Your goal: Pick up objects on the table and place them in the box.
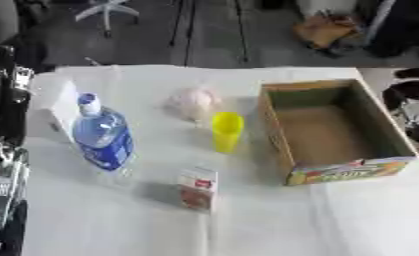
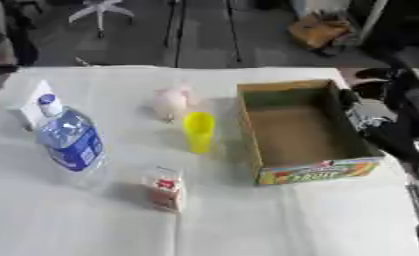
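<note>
I saw the box [image 1: 335, 131] empty, its long axis running away from me, the upright yellow cup [image 1: 227, 131] just left of it and nearer my right hand [image 2: 383, 107] beside the box's right wall, fingers unreadable.

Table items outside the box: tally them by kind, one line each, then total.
Bottle: 1
Yellow cup: 1
Small carton: 1
Pale pink item: 1
White box: 1
Total: 5, none yet in the cardboard box.
</note>
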Available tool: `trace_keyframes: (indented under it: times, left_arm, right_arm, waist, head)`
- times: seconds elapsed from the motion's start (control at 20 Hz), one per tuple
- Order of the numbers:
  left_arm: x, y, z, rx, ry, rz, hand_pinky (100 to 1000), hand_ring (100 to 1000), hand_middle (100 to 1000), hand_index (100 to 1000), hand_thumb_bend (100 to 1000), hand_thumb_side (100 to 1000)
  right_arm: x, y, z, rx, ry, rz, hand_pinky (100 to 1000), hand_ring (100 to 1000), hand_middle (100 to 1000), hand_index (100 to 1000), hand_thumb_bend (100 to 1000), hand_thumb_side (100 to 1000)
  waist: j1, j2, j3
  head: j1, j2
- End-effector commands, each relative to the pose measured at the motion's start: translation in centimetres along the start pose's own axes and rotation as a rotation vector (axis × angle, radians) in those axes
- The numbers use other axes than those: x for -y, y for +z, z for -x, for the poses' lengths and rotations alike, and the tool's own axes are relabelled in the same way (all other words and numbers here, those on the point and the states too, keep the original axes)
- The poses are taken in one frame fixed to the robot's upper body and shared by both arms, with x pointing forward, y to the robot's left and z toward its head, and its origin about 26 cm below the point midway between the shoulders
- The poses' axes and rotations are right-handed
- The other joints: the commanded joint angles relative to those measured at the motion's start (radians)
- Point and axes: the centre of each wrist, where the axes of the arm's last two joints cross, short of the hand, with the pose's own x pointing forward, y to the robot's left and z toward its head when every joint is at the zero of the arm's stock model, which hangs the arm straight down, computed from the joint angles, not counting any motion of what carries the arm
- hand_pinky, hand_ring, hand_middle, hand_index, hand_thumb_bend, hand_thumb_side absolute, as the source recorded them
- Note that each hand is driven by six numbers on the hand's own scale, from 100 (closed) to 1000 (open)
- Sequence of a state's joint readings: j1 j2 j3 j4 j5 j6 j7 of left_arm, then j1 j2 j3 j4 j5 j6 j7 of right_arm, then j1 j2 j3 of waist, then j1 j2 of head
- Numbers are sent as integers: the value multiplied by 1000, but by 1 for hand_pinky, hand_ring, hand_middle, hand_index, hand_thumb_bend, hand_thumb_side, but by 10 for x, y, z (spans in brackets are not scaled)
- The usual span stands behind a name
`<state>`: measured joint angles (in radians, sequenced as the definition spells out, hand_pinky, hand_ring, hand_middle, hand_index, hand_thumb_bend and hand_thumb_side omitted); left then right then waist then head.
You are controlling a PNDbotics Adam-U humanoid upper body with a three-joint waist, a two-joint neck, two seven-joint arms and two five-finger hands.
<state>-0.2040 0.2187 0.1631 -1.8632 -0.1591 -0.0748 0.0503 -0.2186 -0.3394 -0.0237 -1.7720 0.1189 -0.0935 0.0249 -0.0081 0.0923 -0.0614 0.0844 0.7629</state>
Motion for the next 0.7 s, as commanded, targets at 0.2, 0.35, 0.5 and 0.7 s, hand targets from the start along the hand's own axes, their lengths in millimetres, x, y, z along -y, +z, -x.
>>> trace_keyframes:
  times: [0.2,0.35,0.5,0.7]
  left_arm:
    - [-5,-5,-9,37,-13,-6,722,967,790,855,627,885]
    - [-4,-4,-8,35,-13,-3,722,967,790,855,627,885]
    - [-5,-4,-8,35,-13,-4,722,967,790,855,628,885]
    - [-4,-4,-8,33,-13,-2,722,967,790,855,628,885]
  right_arm:
    - [5,-4,-6,25,8,4,758,713,735,1000,448,386]
    - [5,-4,-6,27,7,2,758,713,735,1000,448,386]
    - [5,-4,-6,25,7,2,758,713,735,1000,448,387]
    - [5,-4,-6,24,8,2,758,713,735,1000,447,389]
  waist:
    - [0,-13,-1]
    - [1,-14,-2]
    - [0,-14,-1]
    - [0,-14,-3]
  head:
    - [2,7]
    - [3,7]
    - [1,7]
    - [-1,7]
